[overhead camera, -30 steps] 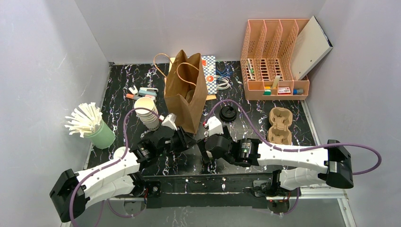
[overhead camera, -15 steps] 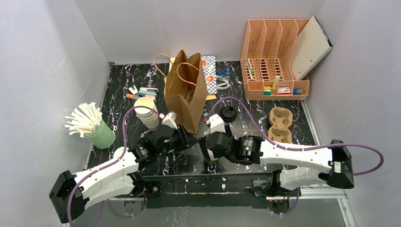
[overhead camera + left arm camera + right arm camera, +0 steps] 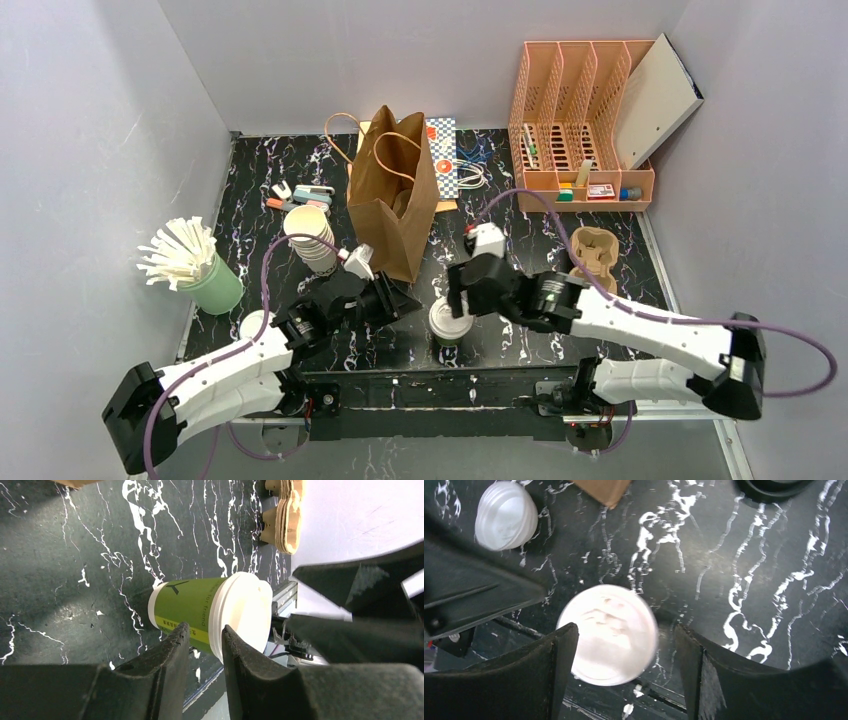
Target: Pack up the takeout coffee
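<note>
A green-sided takeout coffee [image 3: 448, 322] with a white sip lid stands upright near the table's front edge. My right gripper [image 3: 458, 290] hangs open just above and behind it; in the right wrist view the white lid [image 3: 606, 635] shows between the wide-apart fingers of that gripper [image 3: 626, 630], untouched. My left gripper [image 3: 205, 630] points at the green cup [image 3: 185, 605] from the left, its jaws a narrow gap apart with nothing between them. A short stack of white lids [image 3: 252, 324] stands at the front left, partly behind my left arm. The brown paper bag [image 3: 392, 195] stands open behind both grippers.
A stack of lidless cream cups [image 3: 312, 235] stands left of the bag. At the right lies a cardboard cup carrier [image 3: 592, 262]. A loose black lid [image 3: 774, 484] lies behind the right gripper. A green holder of white stirrers [image 3: 210, 280] is far left, an orange organiser [image 3: 580, 120] back right.
My right arm has pulled up and back to the right, uncovering the green cup, and its jaws have narrowed a little. The left gripper has hardly moved.
</note>
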`<state>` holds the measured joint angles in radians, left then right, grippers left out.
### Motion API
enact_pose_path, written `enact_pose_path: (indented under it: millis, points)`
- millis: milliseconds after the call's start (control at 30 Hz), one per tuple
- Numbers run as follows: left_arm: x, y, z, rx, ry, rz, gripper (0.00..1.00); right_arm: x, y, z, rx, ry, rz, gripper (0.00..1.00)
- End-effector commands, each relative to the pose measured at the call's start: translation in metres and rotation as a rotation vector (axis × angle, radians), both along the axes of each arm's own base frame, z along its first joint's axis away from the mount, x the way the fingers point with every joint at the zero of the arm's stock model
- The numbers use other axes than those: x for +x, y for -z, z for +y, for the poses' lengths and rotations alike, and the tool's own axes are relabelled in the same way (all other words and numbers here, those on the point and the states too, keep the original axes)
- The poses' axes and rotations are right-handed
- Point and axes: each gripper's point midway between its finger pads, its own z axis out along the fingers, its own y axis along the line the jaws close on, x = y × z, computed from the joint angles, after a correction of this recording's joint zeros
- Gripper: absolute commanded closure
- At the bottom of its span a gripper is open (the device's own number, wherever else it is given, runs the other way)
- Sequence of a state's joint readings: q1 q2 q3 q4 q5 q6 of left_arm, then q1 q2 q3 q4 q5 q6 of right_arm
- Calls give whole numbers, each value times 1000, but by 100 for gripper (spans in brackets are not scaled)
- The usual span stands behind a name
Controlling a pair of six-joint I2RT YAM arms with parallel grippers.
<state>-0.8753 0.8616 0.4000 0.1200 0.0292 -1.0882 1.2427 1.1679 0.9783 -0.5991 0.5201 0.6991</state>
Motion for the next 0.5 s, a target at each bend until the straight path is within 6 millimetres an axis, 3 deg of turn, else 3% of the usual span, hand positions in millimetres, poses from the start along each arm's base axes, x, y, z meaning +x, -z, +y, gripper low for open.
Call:
enact_pose_path:
  millis: [0,133,467]
  points:
    - [-11,-10,-6,-75,33,11,71,6,-9,-22,176,56,99,25]
    - [-20,-9,-9,-106,46,26,71,10,-8,-36,247,69,137,39]
    - [-32,-2,-15,-139,70,58,72,1,14,-36,326,40,269,64]
